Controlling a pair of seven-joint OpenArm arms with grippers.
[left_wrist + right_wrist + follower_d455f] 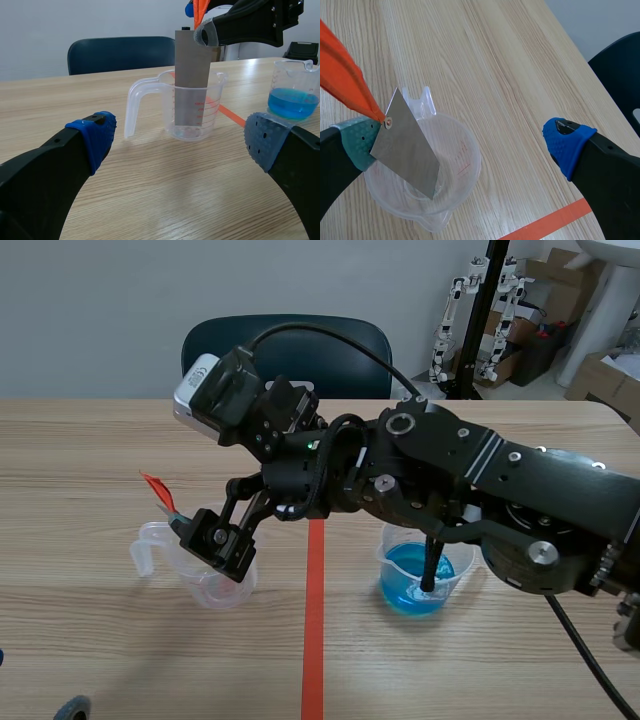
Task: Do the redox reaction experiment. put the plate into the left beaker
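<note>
The right hand stood spread, grasping nothing; the plate leaned against it inside the left beaker. Pulling away could topple the plate.

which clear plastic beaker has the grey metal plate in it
The clear plastic beaker left of the tape line holds the grey metal plate; the other beaker holds blue liquid.
</note>
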